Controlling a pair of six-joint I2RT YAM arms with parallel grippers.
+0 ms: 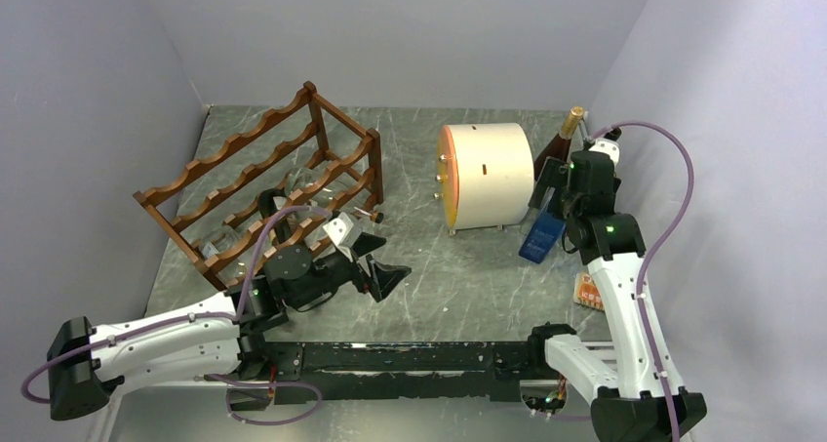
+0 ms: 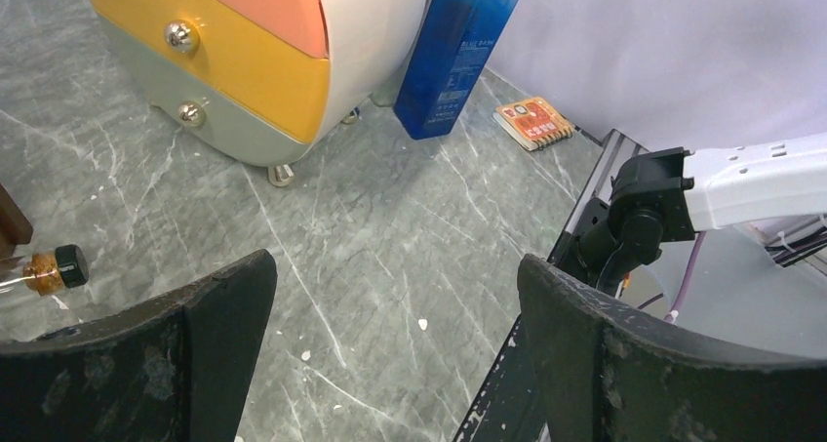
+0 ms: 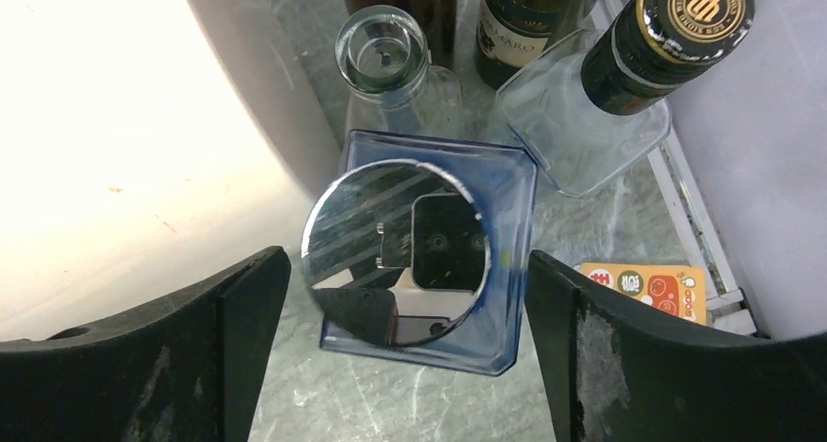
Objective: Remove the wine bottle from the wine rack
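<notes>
The reddish-brown wine rack [image 1: 255,159] stands at the left of the table. A clear glass bottle [image 1: 314,192] lies on it, its neck and black cap [image 1: 375,217] sticking out to the right. The cap also shows at the left edge of the left wrist view [image 2: 59,266]. My left gripper [image 1: 383,261] is open and empty, high over the table just right of the rack and in front of the cap; in its own view [image 2: 395,276] only bare table lies between the jaws. My right gripper [image 1: 560,206] is open above a blue box [image 3: 429,257].
A cream drum [image 1: 485,176] with an orange face lies mid-table. The blue box [image 1: 541,235] stands right of it, with a dark gold-capped bottle [image 3: 678,27], a clear bottle [image 3: 385,57] and another dark bottle [image 3: 522,13] behind. An orange packet [image 1: 588,291] lies near the right edge.
</notes>
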